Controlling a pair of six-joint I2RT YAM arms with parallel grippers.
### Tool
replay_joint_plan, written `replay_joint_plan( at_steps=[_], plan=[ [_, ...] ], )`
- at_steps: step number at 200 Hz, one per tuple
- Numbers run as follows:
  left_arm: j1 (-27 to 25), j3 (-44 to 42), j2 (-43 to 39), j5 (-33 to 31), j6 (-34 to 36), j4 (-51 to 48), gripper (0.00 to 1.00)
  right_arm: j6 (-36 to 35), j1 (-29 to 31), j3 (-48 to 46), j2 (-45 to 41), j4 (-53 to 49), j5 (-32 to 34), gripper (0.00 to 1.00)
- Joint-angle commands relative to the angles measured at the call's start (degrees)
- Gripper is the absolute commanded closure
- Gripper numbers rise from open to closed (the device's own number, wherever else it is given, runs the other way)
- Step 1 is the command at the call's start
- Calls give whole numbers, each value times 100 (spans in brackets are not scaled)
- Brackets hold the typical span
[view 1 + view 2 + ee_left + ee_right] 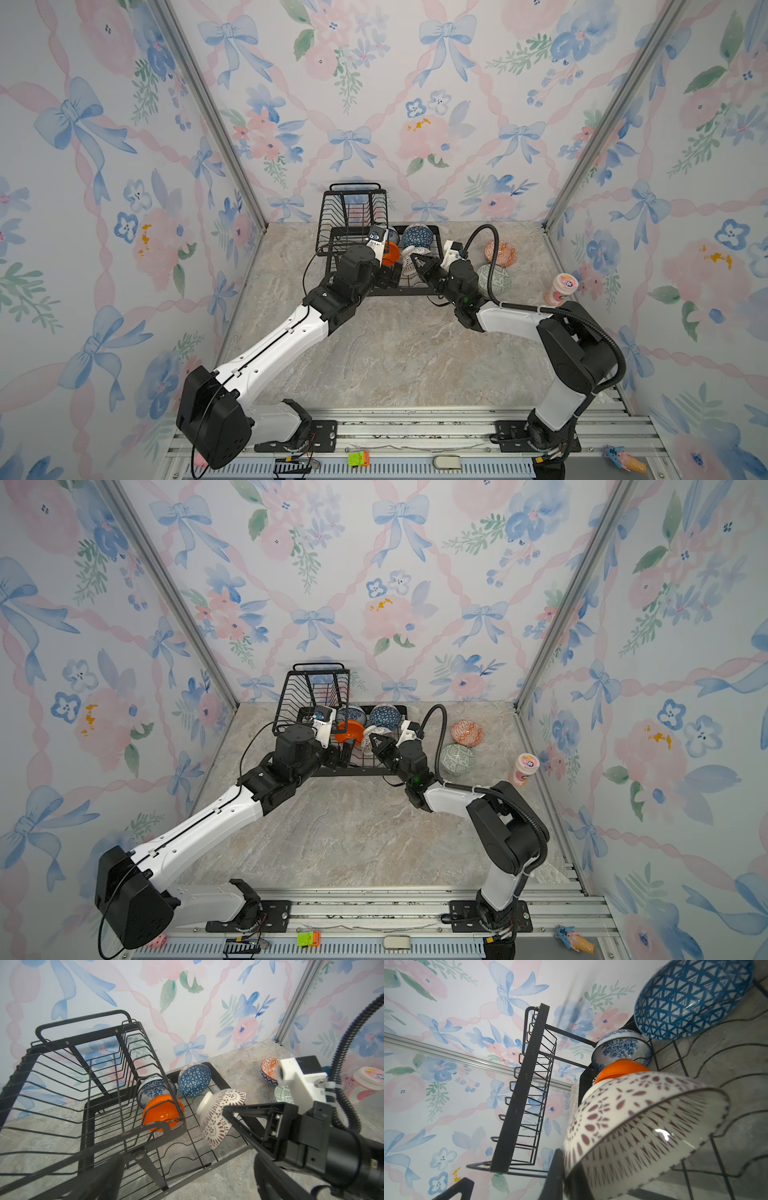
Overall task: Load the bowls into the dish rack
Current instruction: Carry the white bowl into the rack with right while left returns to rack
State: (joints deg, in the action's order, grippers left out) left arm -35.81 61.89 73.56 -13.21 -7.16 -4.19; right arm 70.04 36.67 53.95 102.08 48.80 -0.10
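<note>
Bowls, six small round ones: four at the rack, two out on the bench. Black wire two-tier dish rack (332, 216) (309, 696) stands centre frame against the back wall in both top views, on the marbled grey-beige bench (395, 353).

In the base tray:
- plain orange bowl (390, 254) (164, 1111) stands on edge under the right side of the raised basket.
- blue-white floral bowl (353, 715) (153, 1086) is just behind it, also on edge.
- blue geometric bowl (417, 237) (194, 1080) stands on edge at the tray's far right corner.

Right gripper (419, 262) (228, 1110): jaws pressed together on the rim of the white bowl with dark radial lines (374, 734) (643, 1126). It is held tilted over the middle of the tray, foot toward the orange bowl. Cannot tell whether its lower rim touches the wires.

Left gripper (347, 752): jaws spread wide with nothing between them. It is at the tray's near edge, just below the orange bowl in the top views.

On the bench, right of the rack:
- orange-white patterned bowl (500, 253) (269, 1068) is tilted with its inside showing.
- pale green patterned bowl (492, 280) (457, 760) is just below it in frame, patterned outside toward the camera.
- tall pink cup (563, 289) is further right, near the side wall and well apart from the rack.
</note>
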Motion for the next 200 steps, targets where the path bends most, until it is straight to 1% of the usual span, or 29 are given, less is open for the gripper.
replay_joint_plan(
  at_steps=[1, 13, 27, 47, 79, 117, 144, 200],
  plan=[
    [128, -64, -66, 400, 21, -123, 2, 135, 99, 418, 319, 817, 256, 100],
    [233, -55, -52, 557, 79, -221, 2, 212, 137, 524, 521, 912, 301, 100],
    [367, -95, -59, 600, 110, -259, 2, 267, 154, 636, 736, 987, 368, 100],
    [517, -159, -74, 659, -3, -238, 2, 291, 176, 821, 991, 974, 449, 100],
    [817, -159, 44, 997, -250, -239, 2, 221, 242, 1178, 1250, 878, 430, 100],
    [836, -196, 41, 1027, -295, -244, 2, 430, 319, 1606, 1648, 911, 491, 100],
    [830, -230, 10, 1004, -295, -247, 2, 495, 371, 1914, 1888, 741, 528, 100],
    [839, -221, 1, 1031, -314, -244, 2, 571, 534, 2155, 2162, 678, 659, 100]
  ],
)
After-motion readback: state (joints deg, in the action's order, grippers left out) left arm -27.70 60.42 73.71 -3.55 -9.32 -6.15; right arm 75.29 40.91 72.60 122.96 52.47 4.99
